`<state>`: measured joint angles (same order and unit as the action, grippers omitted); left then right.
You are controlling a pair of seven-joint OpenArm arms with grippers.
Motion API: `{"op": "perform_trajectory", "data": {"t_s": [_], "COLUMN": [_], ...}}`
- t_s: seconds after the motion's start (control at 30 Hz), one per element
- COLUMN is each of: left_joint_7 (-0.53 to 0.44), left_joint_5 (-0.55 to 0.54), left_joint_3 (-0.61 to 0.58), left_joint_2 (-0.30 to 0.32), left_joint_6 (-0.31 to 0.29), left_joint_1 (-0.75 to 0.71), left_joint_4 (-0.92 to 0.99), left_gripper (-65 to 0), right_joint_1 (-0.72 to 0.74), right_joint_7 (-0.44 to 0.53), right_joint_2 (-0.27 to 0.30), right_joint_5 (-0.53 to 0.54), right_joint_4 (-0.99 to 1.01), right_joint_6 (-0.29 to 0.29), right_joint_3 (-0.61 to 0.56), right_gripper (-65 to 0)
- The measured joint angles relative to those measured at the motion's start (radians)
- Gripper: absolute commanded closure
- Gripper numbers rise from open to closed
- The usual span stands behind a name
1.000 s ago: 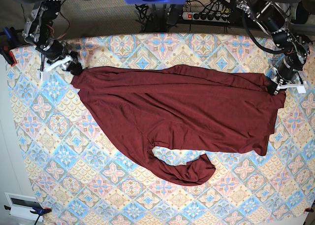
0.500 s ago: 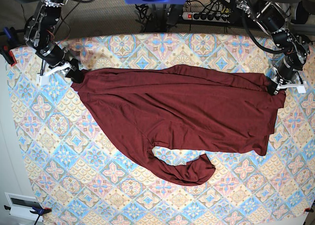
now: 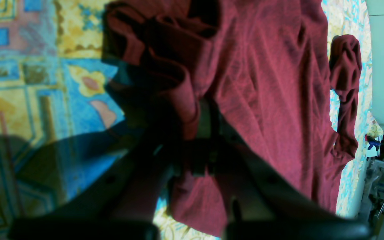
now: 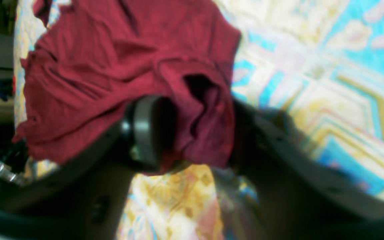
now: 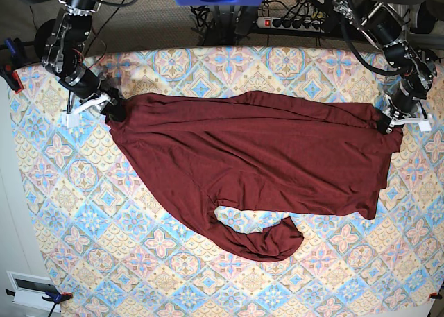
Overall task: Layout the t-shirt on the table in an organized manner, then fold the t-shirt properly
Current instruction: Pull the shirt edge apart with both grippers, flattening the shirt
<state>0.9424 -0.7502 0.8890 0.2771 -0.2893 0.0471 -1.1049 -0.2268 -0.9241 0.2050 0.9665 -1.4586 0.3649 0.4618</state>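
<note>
The dark maroon t-shirt (image 5: 257, 157) lies spread across the patterned table (image 5: 90, 213), with one sleeve curled toward the front (image 5: 267, 241). My left gripper (image 5: 387, 123) is at the shirt's right end in the base view. Its wrist view shows it (image 3: 205, 126) shut on a bunched fold of the t-shirt (image 3: 262, 83). My right gripper (image 5: 112, 111) is at the shirt's left corner. In the right wrist view its jaws (image 4: 195, 140) stand apart around a crumpled fold of the t-shirt (image 4: 95, 66), with a dark gap beside the grey pad (image 4: 143, 133).
A power strip (image 5: 291, 22) and cables run behind the table's back edge. Clamps (image 5: 10, 74) hold the cloth at the left edge, and a white box (image 5: 31, 289) sits off the front left corner. Patterned cloth (image 5: 83, 261) shows in front of the shirt.
My right gripper moved right and slightly forward onto the shirt's left corner, and its jaws narrowed around the fabric. The corner shifted a little to the right. The left gripper has not moved.
</note>
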Motion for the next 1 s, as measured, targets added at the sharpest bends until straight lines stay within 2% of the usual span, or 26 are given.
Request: {"op": "perform_trajectory", "data": {"t_s": [0.1,0.17,0.4,0.57,0.73,0.93,1.0], "left_joint_7": [0.001,0.008,0.042,0.099,0.098,0.109,0.111], "left_joint_5": [-0.001,0.0,0.0,0.001,-0.005,-0.116,-0.117], "left_joint_3": [0.0,0.0,-0.005,-0.005,-0.005,-0.007,-0.006], "left_joint_2": [0.011,0.014,0.039,0.061,0.07,0.129,0.142], "left_joint_6": [0.0,0.0,-0.004,-0.004,-0.005,-0.007,-0.006], "left_joint_1": [0.0,-0.003,-0.003,-0.003,-0.018,-0.106,-0.122], "left_joint_4": [0.0,0.0,0.003,0.004,0.004,0.005,0.005], "left_gripper": [0.0,0.0,0.0,0.0,0.0,0.0,0.0], "right_joint_1": [-0.01,-0.013,-0.045,-0.056,-0.093,-0.122,-0.133], "right_joint_7": [-0.011,-0.013,-0.065,-0.083,-0.104,-0.113,-0.111], "right_joint_2": [-0.001,-0.004,-0.003,-0.002,-0.002,-0.003,-0.003], "right_joint_5": [-0.001,-0.003,-0.001,-0.008,0.0,-0.001,0.005], "right_joint_4": [0.0,0.0,-0.071,-0.118,-0.129,-0.127,-0.13], "right_joint_6": [-0.001,-0.001,-0.001,-0.001,0.001,0.001,0.002], "right_joint_3": [0.0,0.011,0.086,0.088,0.087,0.085,0.085], "right_gripper": [-4.4,-0.7,-1.9,-1.9,-1.9,-1.9,-1.9]}}
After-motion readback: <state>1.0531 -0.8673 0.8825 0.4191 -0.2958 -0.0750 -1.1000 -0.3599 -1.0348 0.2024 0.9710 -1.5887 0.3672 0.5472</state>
